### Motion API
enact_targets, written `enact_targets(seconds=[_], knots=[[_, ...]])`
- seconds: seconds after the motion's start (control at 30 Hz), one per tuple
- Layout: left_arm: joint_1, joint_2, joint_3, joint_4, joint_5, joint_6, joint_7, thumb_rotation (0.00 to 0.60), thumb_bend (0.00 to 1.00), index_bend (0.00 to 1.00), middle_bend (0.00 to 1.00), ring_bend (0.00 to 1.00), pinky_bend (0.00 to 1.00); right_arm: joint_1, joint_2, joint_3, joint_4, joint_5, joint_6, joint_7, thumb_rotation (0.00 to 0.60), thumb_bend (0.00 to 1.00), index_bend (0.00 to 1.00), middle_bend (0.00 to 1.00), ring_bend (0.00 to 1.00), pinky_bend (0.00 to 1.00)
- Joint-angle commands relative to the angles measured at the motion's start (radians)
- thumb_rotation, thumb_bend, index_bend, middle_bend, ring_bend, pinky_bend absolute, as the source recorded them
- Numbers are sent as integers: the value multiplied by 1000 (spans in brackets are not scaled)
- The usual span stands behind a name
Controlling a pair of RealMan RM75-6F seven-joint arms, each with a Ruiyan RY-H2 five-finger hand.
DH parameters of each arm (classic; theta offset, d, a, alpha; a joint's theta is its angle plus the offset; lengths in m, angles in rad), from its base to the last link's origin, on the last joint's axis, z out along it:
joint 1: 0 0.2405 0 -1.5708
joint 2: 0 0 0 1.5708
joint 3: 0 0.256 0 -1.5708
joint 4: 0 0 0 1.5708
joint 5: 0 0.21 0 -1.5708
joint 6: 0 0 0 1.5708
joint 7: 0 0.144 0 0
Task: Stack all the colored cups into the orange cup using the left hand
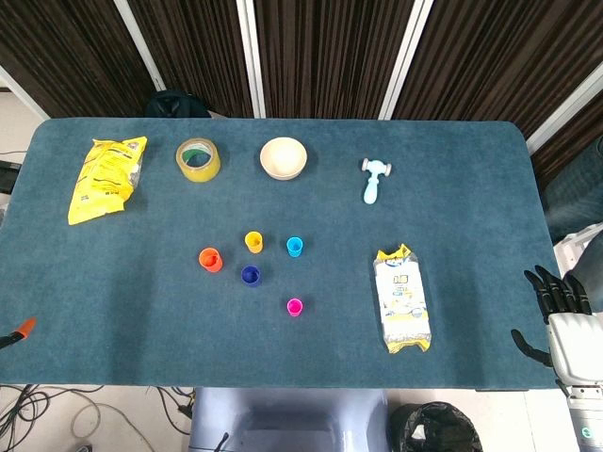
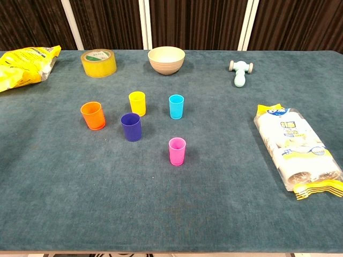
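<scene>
Several small cups stand upright and apart in the middle of the table: orange (image 1: 210,259) (image 2: 93,115), yellow (image 1: 252,241) (image 2: 137,103), dark blue (image 1: 250,275) (image 2: 131,127), cyan (image 1: 295,247) (image 2: 176,106) and pink (image 1: 294,306) (image 2: 177,151). The orange cup is leftmost, with nothing inside it. My right hand (image 1: 562,306) is raised above the table's right edge, fingers apart and holding nothing. At the far left edge only a dark tip with an orange end (image 1: 19,331) pokes in, perhaps part of my left hand. The chest view shows neither hand.
Along the back lie a yellow snack bag (image 1: 105,177), a roll of tape (image 1: 198,159), a beige bowl (image 1: 284,157) and a pale blue toy hammer (image 1: 374,177). A white and yellow packet (image 1: 402,298) lies right of the cups.
</scene>
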Motion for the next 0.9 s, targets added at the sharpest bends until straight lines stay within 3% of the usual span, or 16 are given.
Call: enact_targets(seconds=[0.03,0.9], knots=[[-1,0,1,0,1,-1,3,600,114,78,4,0,0,0,1,1,-1,1,1,0,600,324,95,78,124,39],[-9,-2,12,-9,8,-21,14,600,114,78,44,0,0,-2,2,4,-9,12,1,-6,600,325,95,78,124,39]])
